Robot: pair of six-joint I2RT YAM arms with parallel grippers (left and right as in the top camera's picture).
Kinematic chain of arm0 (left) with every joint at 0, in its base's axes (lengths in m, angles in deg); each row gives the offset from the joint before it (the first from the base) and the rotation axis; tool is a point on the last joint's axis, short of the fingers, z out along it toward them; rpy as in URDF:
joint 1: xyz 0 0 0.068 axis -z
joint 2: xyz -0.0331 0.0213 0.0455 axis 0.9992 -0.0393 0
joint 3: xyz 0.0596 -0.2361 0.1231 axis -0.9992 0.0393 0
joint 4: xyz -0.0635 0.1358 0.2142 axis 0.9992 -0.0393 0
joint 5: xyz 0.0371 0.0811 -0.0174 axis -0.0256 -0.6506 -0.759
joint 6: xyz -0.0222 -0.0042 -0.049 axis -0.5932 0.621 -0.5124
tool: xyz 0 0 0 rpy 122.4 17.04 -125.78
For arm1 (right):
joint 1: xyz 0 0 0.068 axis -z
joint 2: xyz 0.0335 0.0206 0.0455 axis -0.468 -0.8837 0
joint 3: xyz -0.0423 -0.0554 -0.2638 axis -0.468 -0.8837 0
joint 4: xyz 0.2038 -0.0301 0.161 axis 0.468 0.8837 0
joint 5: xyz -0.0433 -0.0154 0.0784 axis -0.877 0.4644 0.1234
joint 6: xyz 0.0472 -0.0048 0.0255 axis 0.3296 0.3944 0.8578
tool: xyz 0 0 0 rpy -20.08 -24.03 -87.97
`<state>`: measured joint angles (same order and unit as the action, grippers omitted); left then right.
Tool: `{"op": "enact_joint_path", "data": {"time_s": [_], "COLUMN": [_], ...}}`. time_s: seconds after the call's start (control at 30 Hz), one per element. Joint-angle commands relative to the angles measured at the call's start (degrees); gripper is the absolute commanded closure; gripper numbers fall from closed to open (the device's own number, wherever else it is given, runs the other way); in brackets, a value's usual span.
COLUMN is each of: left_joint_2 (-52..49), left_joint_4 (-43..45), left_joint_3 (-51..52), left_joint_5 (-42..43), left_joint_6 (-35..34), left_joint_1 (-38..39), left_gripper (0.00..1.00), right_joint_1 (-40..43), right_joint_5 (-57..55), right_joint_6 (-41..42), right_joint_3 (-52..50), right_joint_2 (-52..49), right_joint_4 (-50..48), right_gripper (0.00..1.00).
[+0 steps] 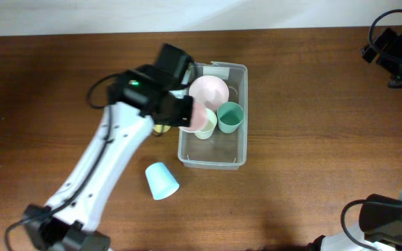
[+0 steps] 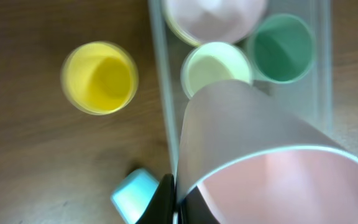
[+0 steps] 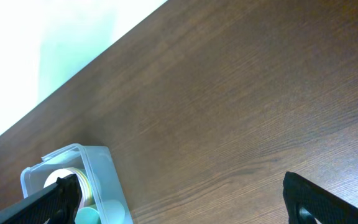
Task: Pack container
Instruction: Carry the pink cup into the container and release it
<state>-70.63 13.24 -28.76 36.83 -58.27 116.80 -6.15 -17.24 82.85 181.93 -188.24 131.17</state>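
Observation:
The clear container [image 1: 222, 150] lies mid-table with a white label at its far end. It holds a pink bowl [image 1: 210, 89], a green cup [image 1: 231, 117] and a pale green cup [image 1: 206, 129]. My left gripper [image 1: 185, 113] is shut on the rim of a pink cup [image 1: 197, 117], held over the container's left wall. In the left wrist view the pink cup [image 2: 272, 155] fills the lower right, pinched by the jaws [image 2: 178, 199], above the container wall [image 2: 161, 99]. My right gripper [image 3: 185, 205] is open and empty, far off at the back right.
A yellow cup [image 2: 99, 78] stands upright just left of the container, mostly hidden under my left arm in the overhead view. A light blue cup [image 1: 161, 181] lies on the table in front of the container's left corner. The right arm [image 1: 400, 52] is by the table's far right edge.

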Motion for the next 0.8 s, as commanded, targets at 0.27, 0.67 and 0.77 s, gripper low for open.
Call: {"op": "enact_joint_path", "data": {"time_s": [0.27, 0.67, 0.77], "left_joint_2": [-10.7, -17.9, -19.1], "left_joint_4": [3.0, 6.9, 7.0], "left_joint_3": [0.7, 0.7, 0.7], "left_joint_5": [0.5, 4.1, 4.1], "left_joint_6": [-1.2, -1.2, -1.2], "left_joint_1": [7.1, 8.0, 8.0], "left_gripper": [0.99, 0.99, 0.99], "right_joint_1": [0.1, 0.1, 0.1], "right_joint_5": [0.1, 0.1, 0.1], "right_joint_6": [0.4, 0.4, 0.4], "right_joint_3": [0.0, 0.0, 0.0], "right_joint_2": [-0.2, -0.2, -0.2], "right_joint_4": [0.0, 0.0, 0.0], "right_gripper": [0.01, 0.01, 0.01]}}
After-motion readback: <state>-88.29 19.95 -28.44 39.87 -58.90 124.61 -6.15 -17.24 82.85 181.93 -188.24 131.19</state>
